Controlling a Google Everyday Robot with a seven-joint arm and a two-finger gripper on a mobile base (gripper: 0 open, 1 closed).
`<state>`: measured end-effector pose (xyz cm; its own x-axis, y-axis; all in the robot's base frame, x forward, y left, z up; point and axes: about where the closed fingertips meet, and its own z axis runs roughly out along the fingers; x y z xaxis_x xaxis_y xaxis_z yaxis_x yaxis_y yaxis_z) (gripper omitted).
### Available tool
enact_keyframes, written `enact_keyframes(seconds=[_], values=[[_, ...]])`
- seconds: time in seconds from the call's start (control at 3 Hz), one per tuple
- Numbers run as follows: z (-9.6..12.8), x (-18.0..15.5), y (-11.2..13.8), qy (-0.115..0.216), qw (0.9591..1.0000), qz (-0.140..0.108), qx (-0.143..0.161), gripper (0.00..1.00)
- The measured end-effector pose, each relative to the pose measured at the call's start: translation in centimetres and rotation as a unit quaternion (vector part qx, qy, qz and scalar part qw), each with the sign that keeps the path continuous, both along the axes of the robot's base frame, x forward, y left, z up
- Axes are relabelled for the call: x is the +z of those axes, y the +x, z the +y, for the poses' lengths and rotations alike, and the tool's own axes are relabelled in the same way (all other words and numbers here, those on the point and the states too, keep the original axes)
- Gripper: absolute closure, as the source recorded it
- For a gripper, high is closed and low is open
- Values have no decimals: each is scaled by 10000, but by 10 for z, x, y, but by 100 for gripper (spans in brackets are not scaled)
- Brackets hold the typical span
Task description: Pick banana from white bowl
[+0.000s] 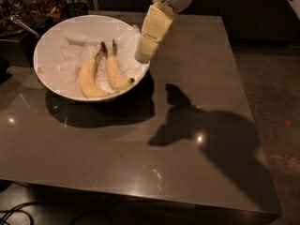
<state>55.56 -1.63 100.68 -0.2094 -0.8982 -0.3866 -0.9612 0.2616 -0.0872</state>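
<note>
Hovering at the rim of the bowl, the claw, apart or together I can't tell, risks clipping that rim or catching the fatter banana, since the slim banana lies just beside it on the paper.

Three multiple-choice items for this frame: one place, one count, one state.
1. Where is the cream-coloured gripper? A beside the rim of the wide round white bowl; B at the table's near edge; C under the table
2. How many yellow bananas lie in the bowl? A one; B two; C three
3. The slimmer yellow banana is: A held aloft; B on the table; C lying in the bowl

1A, it hangs by that rim; 2B, the slim one beside a thicker banana; 3C, it rests on crumpled paper.
</note>
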Motion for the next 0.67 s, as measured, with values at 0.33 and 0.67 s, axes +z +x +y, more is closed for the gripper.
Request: enact_keyframes(seconds=[0.33,0.67], values=[[4,2,4,64,9999,-87,-8,0],[17,-7,4,289,9993,88,-198,0]])
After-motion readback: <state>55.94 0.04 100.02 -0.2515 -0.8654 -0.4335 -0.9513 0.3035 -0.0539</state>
